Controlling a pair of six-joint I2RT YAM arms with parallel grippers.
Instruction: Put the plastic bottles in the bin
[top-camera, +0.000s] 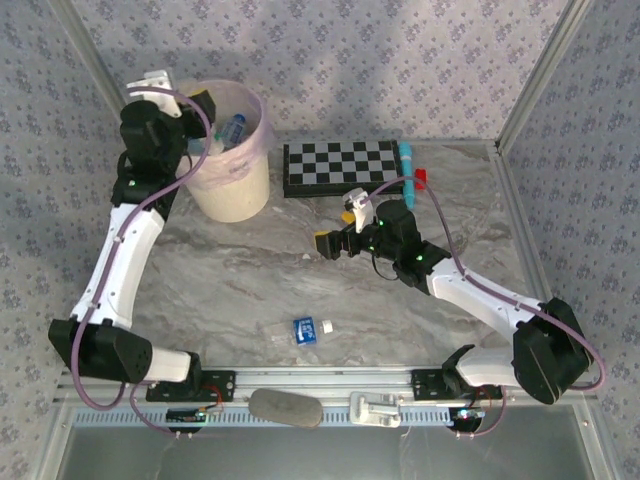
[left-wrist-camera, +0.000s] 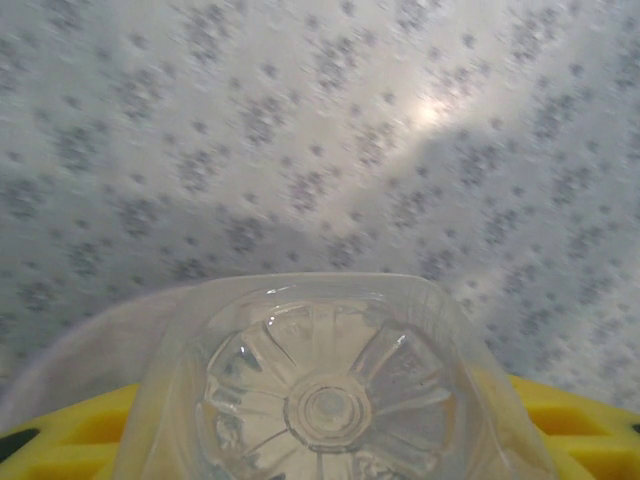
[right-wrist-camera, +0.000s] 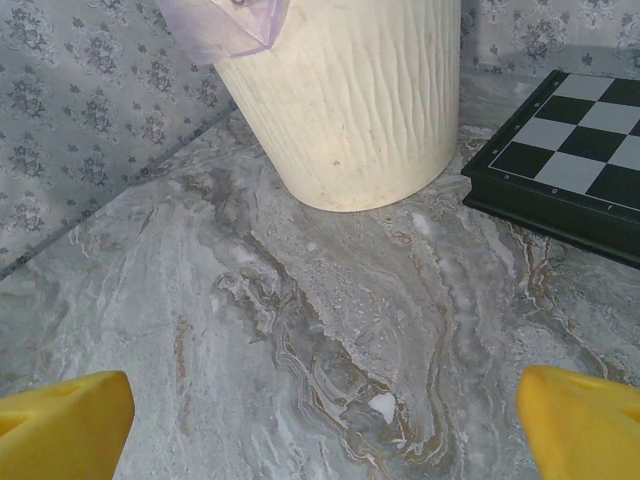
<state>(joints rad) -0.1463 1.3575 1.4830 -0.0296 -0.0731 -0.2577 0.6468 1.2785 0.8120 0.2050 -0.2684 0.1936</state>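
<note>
Grey-veined marble tabletop (top-camera: 250, 270) under me, pale floral wallpaper (top-camera: 400, 60) all round. My left gripper (top-camera: 203, 108), upper left of the top view, is clamped on a clear bottle (left-wrist-camera: 325, 400) at the rim of the bin (top-camera: 235, 195). My right gripper (right-wrist-camera: 325, 425) hangs spread and empty mid-frame; a blue-labelled bottle (top-camera: 305, 330) lies on the marble well below it, lower centre

bare tabletop (top-camera: 250, 270) midway, chessboard (top-camera: 343, 167) beside bin (top-camera: 235, 190)
</note>
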